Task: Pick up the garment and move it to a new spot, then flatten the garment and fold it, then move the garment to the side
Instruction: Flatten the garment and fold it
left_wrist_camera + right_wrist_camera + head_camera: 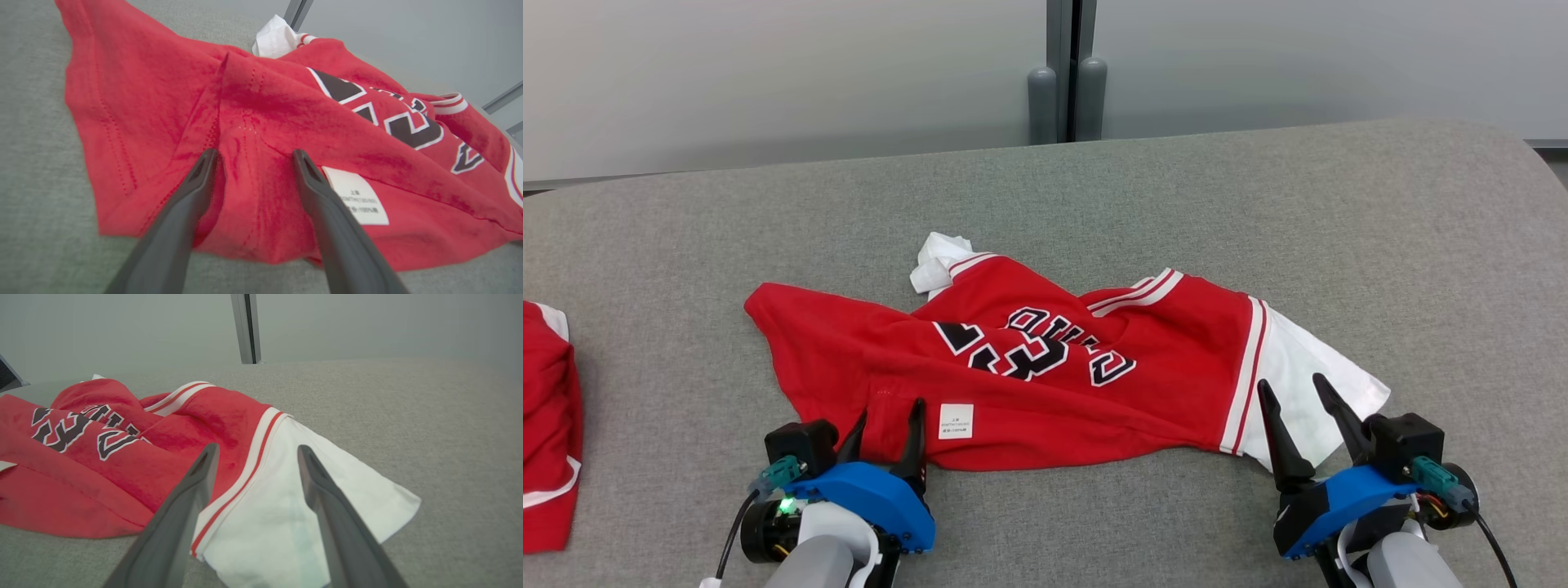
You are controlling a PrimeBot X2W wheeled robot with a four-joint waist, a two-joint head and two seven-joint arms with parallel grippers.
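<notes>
Jaws of the left gripper (889,411) stand fully apart and hold nothing. Its two dark fingers straddle a raised crease at the near hem of the crumpled red knit jersey (1094,408) with white sleeves and black-and-white lettering. Whether the fingertips touch the cloth cannot be told. A small white rectangular care label (955,420) lies just beside the inner finger. The right gripper (1290,382) is likewise wide open and empty, its fingers set over the flat white right-hand sleeve (1290,347), just outside the red-and-white striped seam. The jersey lies directly ahead of both grippers on the grey fabric-covered table (1258,204), its long axis running across the robot's front from left to right. The hem end is toward the left arm and the sleeve end toward the right. Each arm is about equally near its own end, so neither has the advantage. The second white sleeve (939,257) is bunched at the far edge, well beyond either gripper. A separate red garment with white trim (547,425) sits apart at the table's left edge. Judgement: the pick-up is not yet made. A two-handed lift looks suitable, each gripper closing on the cloth between its fingers. The loose folds at the left end risk a multi-layer pinch.
</notes>
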